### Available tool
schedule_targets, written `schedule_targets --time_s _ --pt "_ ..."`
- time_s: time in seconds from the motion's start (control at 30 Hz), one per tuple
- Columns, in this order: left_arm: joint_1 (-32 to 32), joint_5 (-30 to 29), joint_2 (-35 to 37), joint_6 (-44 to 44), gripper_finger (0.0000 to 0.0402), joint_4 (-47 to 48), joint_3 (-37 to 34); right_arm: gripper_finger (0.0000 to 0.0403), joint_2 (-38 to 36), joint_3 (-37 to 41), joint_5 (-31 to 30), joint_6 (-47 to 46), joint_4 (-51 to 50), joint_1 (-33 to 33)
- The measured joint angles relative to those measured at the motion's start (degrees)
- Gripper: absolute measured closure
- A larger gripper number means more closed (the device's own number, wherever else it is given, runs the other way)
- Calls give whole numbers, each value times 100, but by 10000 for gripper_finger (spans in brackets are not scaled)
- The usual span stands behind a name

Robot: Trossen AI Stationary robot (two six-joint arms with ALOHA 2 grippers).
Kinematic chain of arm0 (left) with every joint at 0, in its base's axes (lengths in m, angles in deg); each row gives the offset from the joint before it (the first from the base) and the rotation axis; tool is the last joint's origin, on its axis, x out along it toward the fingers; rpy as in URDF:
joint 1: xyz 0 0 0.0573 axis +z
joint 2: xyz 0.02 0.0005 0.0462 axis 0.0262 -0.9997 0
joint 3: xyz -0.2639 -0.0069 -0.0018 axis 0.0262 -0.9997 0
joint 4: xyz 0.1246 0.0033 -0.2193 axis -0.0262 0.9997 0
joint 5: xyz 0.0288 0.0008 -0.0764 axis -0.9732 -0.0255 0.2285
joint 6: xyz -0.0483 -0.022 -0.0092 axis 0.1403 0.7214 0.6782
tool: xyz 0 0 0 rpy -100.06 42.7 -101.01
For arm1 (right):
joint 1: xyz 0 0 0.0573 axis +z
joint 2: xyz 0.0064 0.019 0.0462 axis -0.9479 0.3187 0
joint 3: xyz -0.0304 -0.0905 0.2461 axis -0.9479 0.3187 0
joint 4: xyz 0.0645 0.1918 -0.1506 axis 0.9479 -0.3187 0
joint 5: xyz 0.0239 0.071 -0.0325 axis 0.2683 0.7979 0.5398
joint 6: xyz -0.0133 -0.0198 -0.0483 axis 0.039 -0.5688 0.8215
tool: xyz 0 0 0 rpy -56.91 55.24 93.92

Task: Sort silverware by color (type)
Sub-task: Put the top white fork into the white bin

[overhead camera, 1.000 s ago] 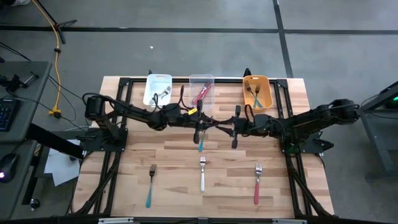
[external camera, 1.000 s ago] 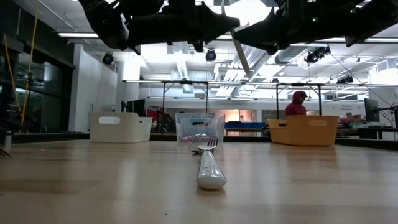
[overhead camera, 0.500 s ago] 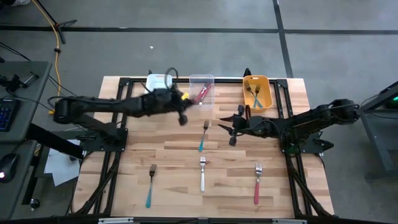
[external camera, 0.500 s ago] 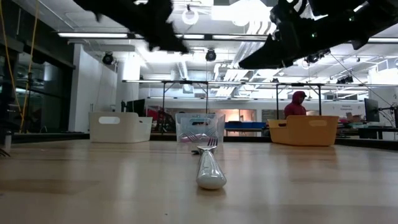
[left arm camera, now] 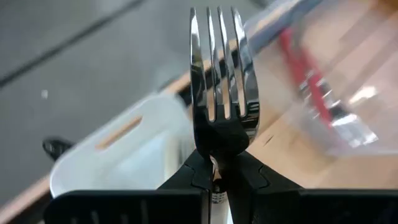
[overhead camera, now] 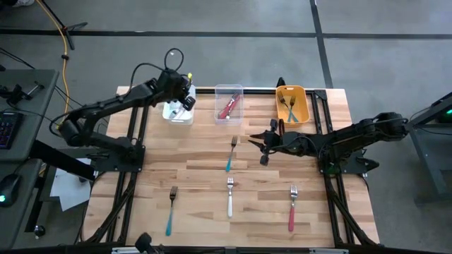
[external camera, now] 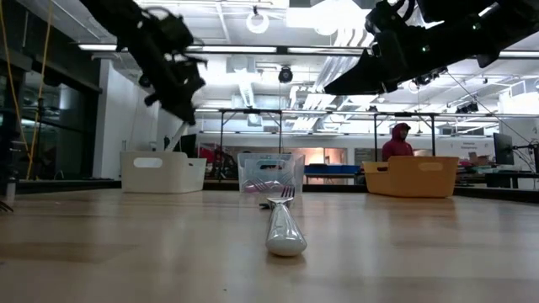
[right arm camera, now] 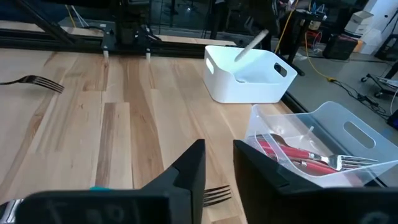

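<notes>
High view, upper left of frame: left gripper point(overhead camera: 185, 99) above white bin point(overhead camera: 171, 113), pinching a white-handled fork point(left arm camera: 222, 81) near the neck, tines away from the wrist. Risk: early release or tilted handle, fork striking the rim and landing outside. Centre right: right gripper point(overhead camera: 263, 146) slightly spread, empty, beside a teal fork point(overhead camera: 230, 154). Risk: grazing and shifting it. Lower frame: three forks unsorted on table point(overhead camera: 198, 176).
</notes>
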Motion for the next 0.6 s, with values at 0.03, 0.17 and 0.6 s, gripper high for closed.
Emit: schedule_targets --time_s 0.03,0.17,0.6 --pt "99 62 -109 -8 390 62 0 336 0 0 0 0 -8 0" --pt "411 312 -536 -15 390 271 0 349 0 0 0 0 -10 0" --pt "676 365 -1305 -135 363 348 0 361 0 0 11 -2 -68 0"
